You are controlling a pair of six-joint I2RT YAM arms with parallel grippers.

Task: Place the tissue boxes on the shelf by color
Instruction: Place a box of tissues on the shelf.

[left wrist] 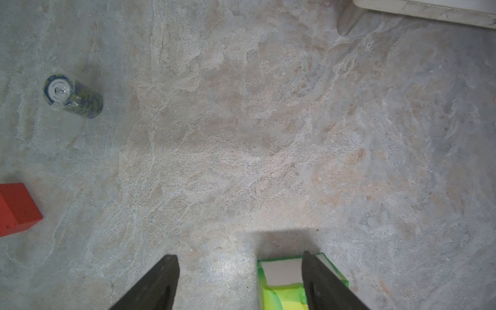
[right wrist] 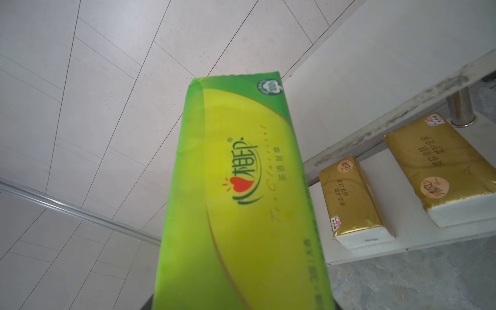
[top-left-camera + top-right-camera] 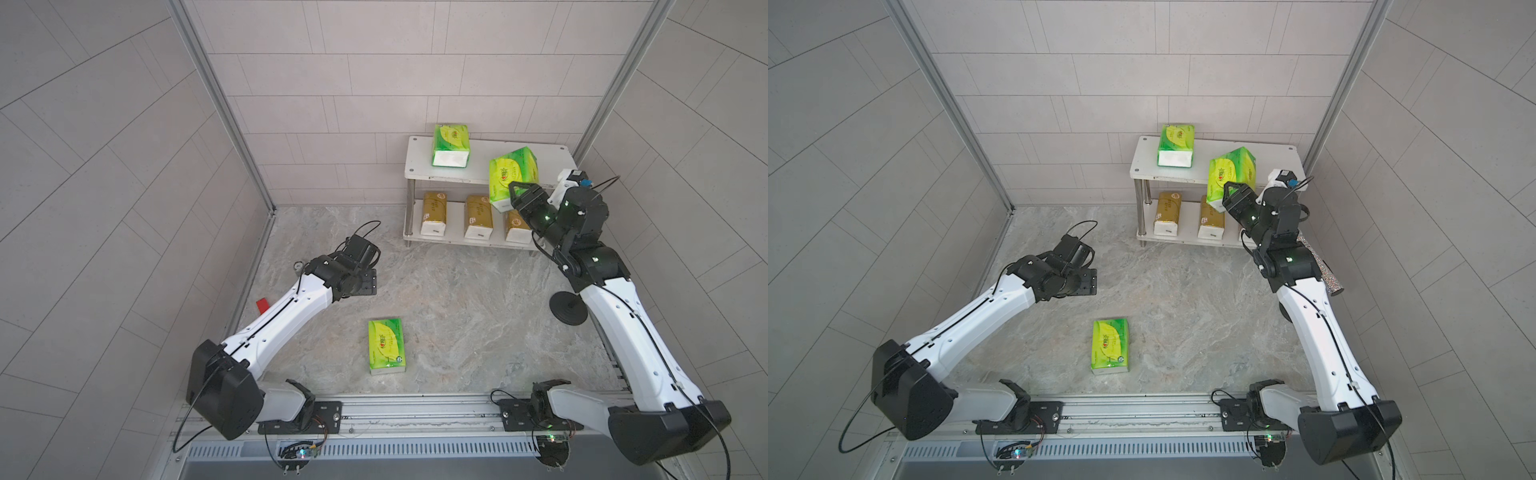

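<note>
Nearest the base, a green pack (image 3: 386,346) lies flat on the table (image 3: 457,299), on the base side of the left pincer (image 1: 240,280) and apart from it. In the left wrist view its white end shows behind one finger (image 1: 324,281). That pincer hangs over the table with its jaws spread and nothing between them. On its side away from the other arm sit a red block (image 1: 16,208) and a small can (image 1: 72,96).

Farther out, the right pincer (image 3: 519,192) is clamped on the lower end of a second green pack (image 3: 513,174), which stands tilted up out of it. Just beyond this pincer is the shelf (image 3: 415,156). In both top views the second green pack overlaps the front edge of the top board; whether it touches cannot be told. Three gold packs (image 3: 478,216) lie side by side on the lower board, the one nearest this pincer partly hidden behind it. Farthest, a third green pack (image 3: 451,145) rests on the top board, toward the end away from the right pincer.
</note>
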